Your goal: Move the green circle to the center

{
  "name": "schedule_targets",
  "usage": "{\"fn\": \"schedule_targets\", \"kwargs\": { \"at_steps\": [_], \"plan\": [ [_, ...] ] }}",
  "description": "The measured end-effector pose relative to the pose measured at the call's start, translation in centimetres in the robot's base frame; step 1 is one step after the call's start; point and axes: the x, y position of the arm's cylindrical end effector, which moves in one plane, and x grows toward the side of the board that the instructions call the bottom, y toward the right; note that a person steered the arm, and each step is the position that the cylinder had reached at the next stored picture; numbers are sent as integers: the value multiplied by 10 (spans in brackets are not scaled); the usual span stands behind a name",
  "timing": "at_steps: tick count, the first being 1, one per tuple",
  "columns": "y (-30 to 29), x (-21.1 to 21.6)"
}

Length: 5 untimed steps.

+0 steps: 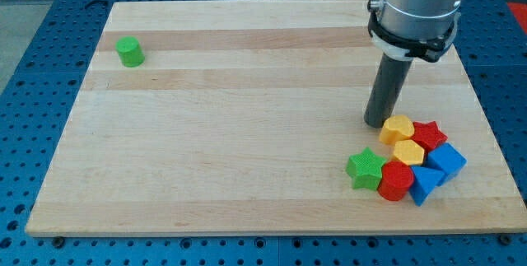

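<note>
While the blue triangular block (pixel 423 185), the red round block (pixel 396 180) and the green star (pixel 365 168) sat nearest the view's bottom, a blue cube (pixel 447 161), a yellow hexagon (pixel 408 151), a red star (pixel 428 134) and a second yellow block (pixel 398 128) crowded touching behind them at the lower right of the table (pixel 247 175). My tip (pixel 378 123) stood just left of that second yellow block; no pincer showed, so its state cannot be told. Farthest off, the green circle (pixel 129 52) stood alone near the view's top left, well apart from the centre.
</note>
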Motion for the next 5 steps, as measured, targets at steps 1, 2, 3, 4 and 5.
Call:
{"fn": "schedule_targets", "kwargs": {
  "at_steps": [1, 2, 3, 4, 5],
  "plan": [
    [-12, 0],
    [-35, -3],
    [-93, -44],
    [-152, -106],
    [-220, -168]
  ]
}}
